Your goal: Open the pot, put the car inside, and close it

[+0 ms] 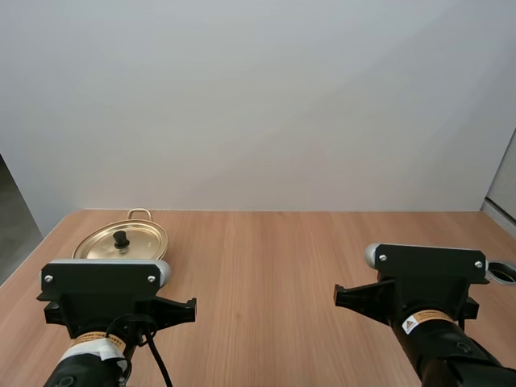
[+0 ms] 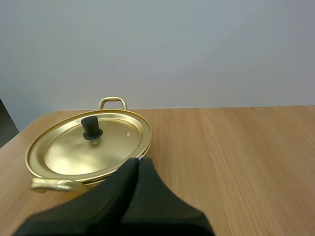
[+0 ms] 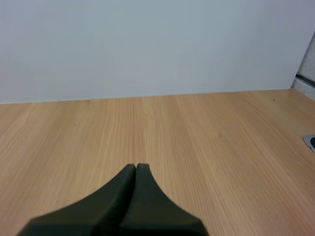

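**High view.** A light wooden table (image 1: 274, 266) runs back to a plain pale wall (image 1: 258, 97). At the table's far left stands a shallow gold-coloured metal pot (image 1: 95, 248). Its round gold lid (image 1: 143, 234) is seated flat on top, so the pot is closed. The left arm (image 1: 105, 284) is at the near left, and its black wrist block covers the pot's near edge. The right arm (image 1: 426, 278) is at the near right, well apart from the pot, with bare wood between the 2 arms. A round grey-rimmed hole (image 1: 504, 272) lies in the table at its right edge, just beside the right arm.

**Left wrist view.** The left gripper (image 2: 138, 164) has its 2 black fingers pressed together into 1 dark wedge and holds nothing. Its tips lie just near of the pot's rim, toward the pot's right side. I cannot tell whether they touch the rim. A small black knob (image 2: 91, 128) stands upright at the lid's centre. The pot has 2 gold loop handles, the far handle (image 2: 112, 102) on the side toward the wall and the near handle (image 2: 51, 184) to the left of the fingers.

**Right wrist view.** The right gripper (image 3: 136, 169) is likewise closed tight, its 2 fingers lying together with nothing between them. It is over bare wood, and the grey-rimmed hole is off to its right.
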You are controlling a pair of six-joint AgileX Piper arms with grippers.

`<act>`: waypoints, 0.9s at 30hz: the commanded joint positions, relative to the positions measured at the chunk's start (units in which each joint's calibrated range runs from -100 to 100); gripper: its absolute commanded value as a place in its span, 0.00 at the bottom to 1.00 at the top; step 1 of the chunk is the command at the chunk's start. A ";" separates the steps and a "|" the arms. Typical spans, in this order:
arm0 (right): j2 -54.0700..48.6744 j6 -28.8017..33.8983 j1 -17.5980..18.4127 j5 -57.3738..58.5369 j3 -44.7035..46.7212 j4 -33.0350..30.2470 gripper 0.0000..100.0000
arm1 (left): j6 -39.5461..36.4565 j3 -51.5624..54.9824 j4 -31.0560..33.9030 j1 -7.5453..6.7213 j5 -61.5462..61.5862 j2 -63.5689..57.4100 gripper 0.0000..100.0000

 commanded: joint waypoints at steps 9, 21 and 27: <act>-6.60 0.08 2.49 6.94 0.53 0.60 0.00 | -0.03 0.00 -0.05 0.00 -1.18 0.00 0.00; -8.98 0.08 3.05 12.77 0.53 2.73 0.00 | -0.03 0.00 -0.05 0.00 -1.18 0.00 0.00; -8.98 0.19 3.05 12.77 0.53 2.71 0.00 | -0.03 0.00 -0.05 0.00 -1.18 0.00 0.00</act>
